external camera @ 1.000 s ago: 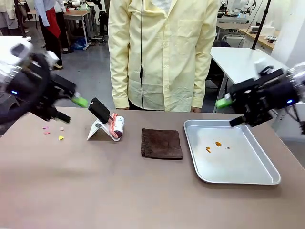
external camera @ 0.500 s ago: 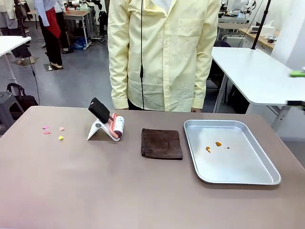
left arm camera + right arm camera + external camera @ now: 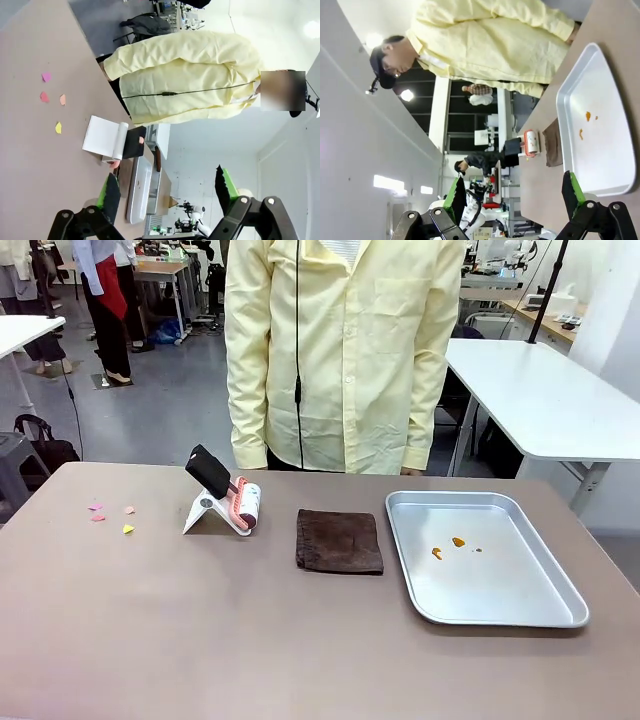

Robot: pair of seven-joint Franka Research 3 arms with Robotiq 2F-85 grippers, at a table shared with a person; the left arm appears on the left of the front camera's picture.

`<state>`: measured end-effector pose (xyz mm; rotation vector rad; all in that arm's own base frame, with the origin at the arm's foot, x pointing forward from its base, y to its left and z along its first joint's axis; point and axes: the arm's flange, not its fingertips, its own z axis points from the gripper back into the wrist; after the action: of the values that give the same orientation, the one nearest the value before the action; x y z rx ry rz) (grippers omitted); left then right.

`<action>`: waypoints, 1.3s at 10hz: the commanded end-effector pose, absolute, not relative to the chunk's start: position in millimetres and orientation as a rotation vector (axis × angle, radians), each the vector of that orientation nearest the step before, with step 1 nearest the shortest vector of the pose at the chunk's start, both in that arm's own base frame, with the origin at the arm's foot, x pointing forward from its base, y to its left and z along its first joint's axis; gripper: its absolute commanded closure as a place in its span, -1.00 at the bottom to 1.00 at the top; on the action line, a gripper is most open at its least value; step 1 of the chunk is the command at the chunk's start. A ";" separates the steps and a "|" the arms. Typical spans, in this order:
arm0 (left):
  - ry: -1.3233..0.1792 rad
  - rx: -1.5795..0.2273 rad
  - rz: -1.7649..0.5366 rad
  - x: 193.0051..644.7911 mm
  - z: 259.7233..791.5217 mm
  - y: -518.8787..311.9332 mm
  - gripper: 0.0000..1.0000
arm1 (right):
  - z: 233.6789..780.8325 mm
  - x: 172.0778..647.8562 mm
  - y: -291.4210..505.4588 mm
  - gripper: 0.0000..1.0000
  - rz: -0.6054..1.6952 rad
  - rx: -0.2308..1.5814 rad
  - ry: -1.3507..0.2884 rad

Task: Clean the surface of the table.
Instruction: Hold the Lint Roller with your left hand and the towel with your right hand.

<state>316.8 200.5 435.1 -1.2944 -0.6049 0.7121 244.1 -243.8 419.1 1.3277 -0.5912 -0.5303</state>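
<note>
— Taupe-brown table (image 3: 250, 640), with the silver tray (image 3: 500, 585) on its right part. What lies left of the tray?

— The dark cloth (image 3: 339, 541) just beside it, the lint roller (image 3: 240, 502) farther left, and the paper scraps (image 3: 128, 529) well left.

— And our grippers?

— The left gripper (image 3: 165, 180) and right gripper (image 3: 513, 184) are both spread, holding nothing.

— Then we'd have the left one take the roller by its handle and keep it flat over the scraps.

Wide open on both sides, nothing held.
The left gripper (image 3: 167, 192) sits at the bottom of its wrist view, jaws far apart, green-padded fingertips (image 3: 111, 192) rising at lower left and lower right. The right gripper (image 3: 514, 196) lines the bottom edge of its own view, jaws just as wide, gripping nothing.
</note>
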 end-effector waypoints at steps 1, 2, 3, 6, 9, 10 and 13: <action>-0.644 -1.278 0.730 249.5 399.2 117.2 -1.00 | 374.3 186.8 -146.1 -1.00 -0.520 1.292 -0.626; -0.654 -1.241 0.732 251.6 400.2 121.8 -1.00 | 375.0 189.0 -146.2 -1.00 -0.524 1.282 -0.645; -0.600 -1.291 0.723 320.7 432.1 198.2 -1.00 | 409.4 235.4 -252.5 -1.00 -0.543 1.321 -0.605; -0.600 -1.291 0.723 320.7 432.1 198.2 -1.00 | 409.4 235.4 -252.5 -1.00 -0.543 1.321 -0.605; -0.587 -1.223 0.706 328.3 438.9 195.4 -1.00 | 419.6 235.6 -227.7 -1.00 -0.574 1.069 -0.698; -0.556 -1.144 0.630 347.7 455.7 184.3 -1.00 | 438.7 249.5 -199.9 -1.00 -0.506 0.922 -0.697; -0.388 -0.974 0.329 424.2 508.2 118.3 -1.00 | 472.3 314.3 -107.1 -1.00 -0.278 0.695 -0.621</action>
<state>400.7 119.9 497.3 -1.0470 -0.4562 0.4163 316.0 -167.8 493.1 0.7618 -0.6930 -0.3252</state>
